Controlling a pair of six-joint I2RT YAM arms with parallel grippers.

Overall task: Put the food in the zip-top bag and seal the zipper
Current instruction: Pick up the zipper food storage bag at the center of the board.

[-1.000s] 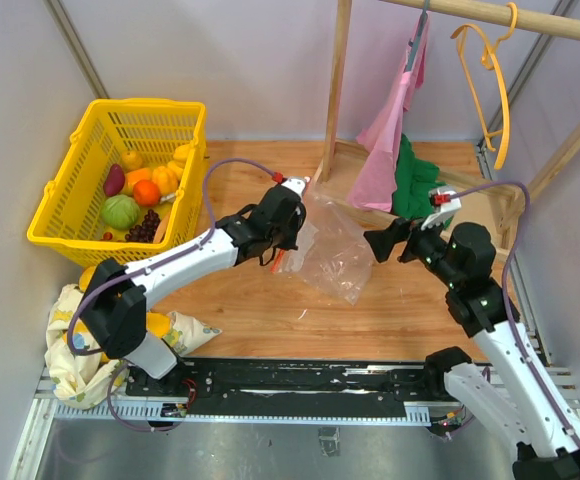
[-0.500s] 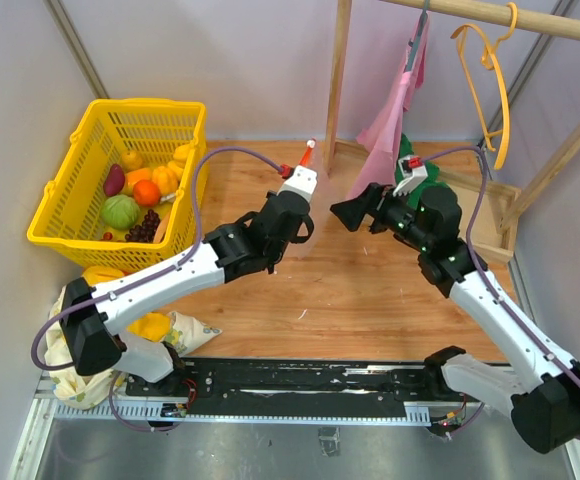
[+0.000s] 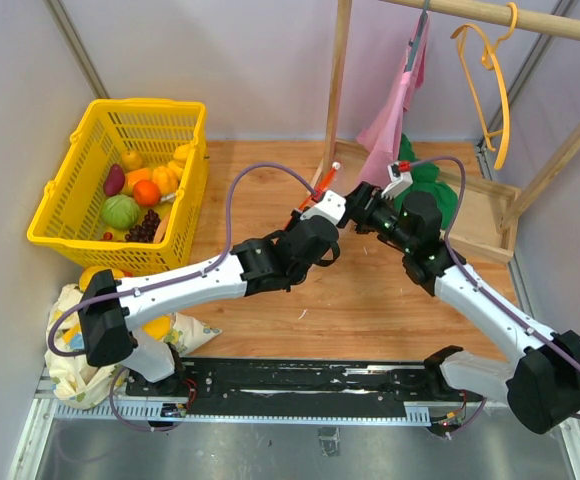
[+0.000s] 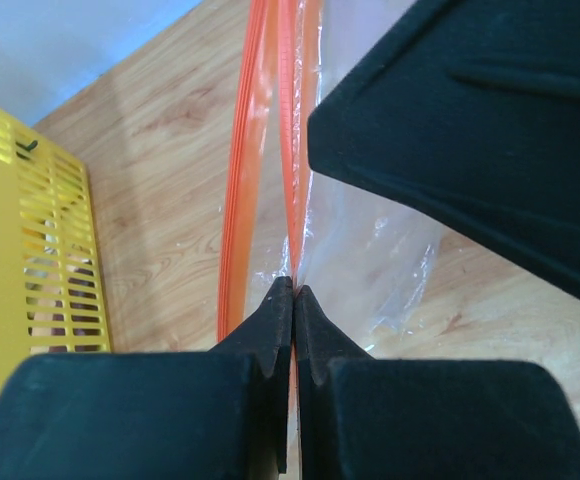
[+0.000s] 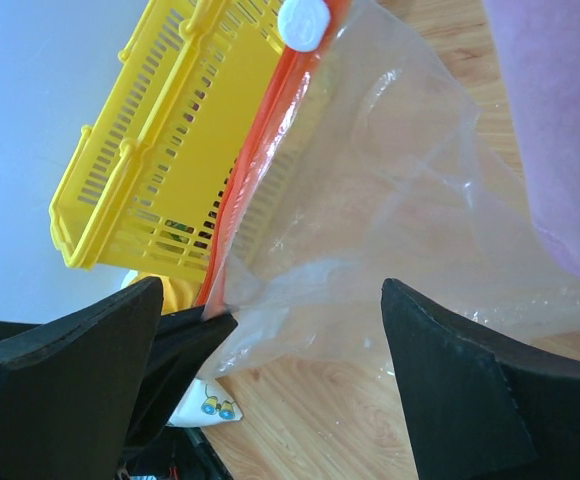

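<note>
The left gripper (image 4: 293, 290) is clamped tight on the orange zipper (image 4: 288, 150) of the clear bag (image 5: 390, 180), its 2 fingers pressed together with the strip pinched between the tips. From that pinch the zipper runs straight away from the wrist camera, and the crinkly plastic hangs to one side of it above the wooden table (image 3: 370, 300). In the right wrist view the zipper climbs from the pinched corner up to a white slider (image 5: 304, 20) at the far end. The right gripper (image 5: 270, 290) is spread wide, 1 finger on each side of the hanging plastic; the frames do not show whether either finger touches it. From the top camera both grippers meet near the middle of the table, just in front of a pink cloth (image 3: 395, 120) hanging from a wooden rail, and only a short piece of the orange strip shows there. The food (image 3: 135, 195) lies in the yellow basket (image 3: 150, 103) at the far left corner, well apart from the bag: a green piece, an orange one, yellow ones and dark purple ones. No food shows inside the bag.
</note>
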